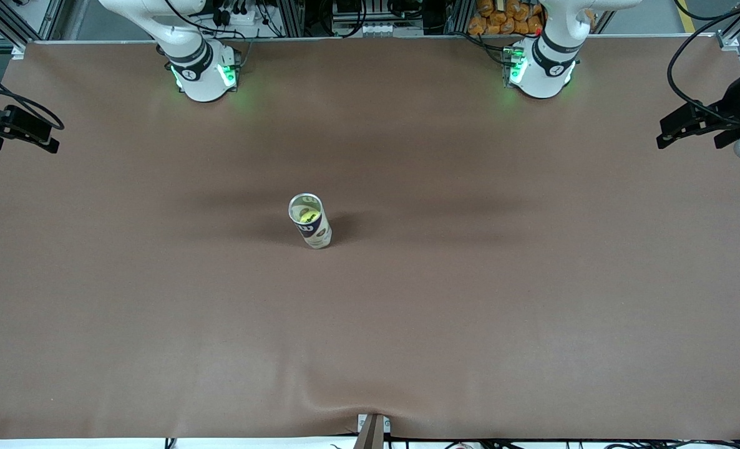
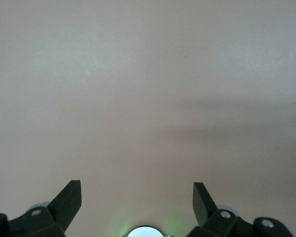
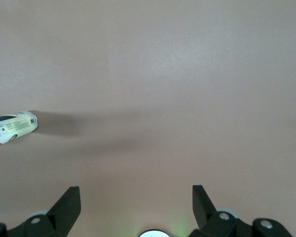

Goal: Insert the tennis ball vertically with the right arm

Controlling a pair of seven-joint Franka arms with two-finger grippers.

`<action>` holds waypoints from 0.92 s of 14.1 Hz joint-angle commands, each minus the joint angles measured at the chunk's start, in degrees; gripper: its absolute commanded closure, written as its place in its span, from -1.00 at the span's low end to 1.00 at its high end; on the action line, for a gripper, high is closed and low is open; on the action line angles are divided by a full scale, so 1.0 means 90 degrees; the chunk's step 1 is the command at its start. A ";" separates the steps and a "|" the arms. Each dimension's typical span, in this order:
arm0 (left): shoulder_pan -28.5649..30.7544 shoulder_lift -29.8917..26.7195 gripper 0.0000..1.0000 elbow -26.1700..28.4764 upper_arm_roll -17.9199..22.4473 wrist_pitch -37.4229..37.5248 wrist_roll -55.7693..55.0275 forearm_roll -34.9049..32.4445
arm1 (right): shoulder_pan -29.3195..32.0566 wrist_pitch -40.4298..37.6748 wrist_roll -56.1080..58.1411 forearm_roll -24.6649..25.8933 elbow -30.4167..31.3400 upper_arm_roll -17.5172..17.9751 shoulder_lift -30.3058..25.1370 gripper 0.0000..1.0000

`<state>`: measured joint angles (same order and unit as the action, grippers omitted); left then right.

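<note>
Hovering with jaws spread and empty, my right gripper [image 3: 136,207] sits well apart from the upright can [image 1: 311,221]; the ball [image 1: 308,216] lies inside it. My left gripper [image 2: 137,207] waits, spread too, over bare table [image 1: 470,299].

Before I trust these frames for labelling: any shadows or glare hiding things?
Front view: the can, tennis ball visible inside, casts a soft shadow; green glow at both arm bases. Right wrist view: the can's shadow streaks across the table. Left wrist view: faint shadow bands, nothing hidden.
</note>
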<state>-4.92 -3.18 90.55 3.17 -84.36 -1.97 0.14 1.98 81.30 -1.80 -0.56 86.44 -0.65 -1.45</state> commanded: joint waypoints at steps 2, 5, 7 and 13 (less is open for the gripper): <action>-0.0049 -0.0115 -1.00 -0.0012 0.0029 0.0116 -0.0239 0.0023 | 0.0015 -0.0078 -0.0064 0.0112 -0.0063 0.0023 0.0025 -1.00; -0.0039 -0.0115 -1.00 -0.0041 0.0048 0.0116 -0.0103 0.0013 | 0.0025 -0.0078 -0.0064 0.0102 -0.0063 0.0023 0.0025 -1.00; -0.0049 -0.0076 -1.00 -0.0110 0.0048 0.0116 -0.0103 0.0004 | 0.0025 -0.0078 -0.0064 0.0102 -0.0063 0.0023 0.0025 -1.00; -0.0039 -0.0018 -1.00 -0.0120 0.0058 0.0116 -0.0093 -0.0006 | 0.0034 -0.0078 -0.0064 0.0102 -0.0063 0.0023 0.0025 -1.00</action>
<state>-4.94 -3.34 90.09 3.21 -84.12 -2.77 0.14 2.00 81.25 -1.80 -0.55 86.44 -0.68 -1.39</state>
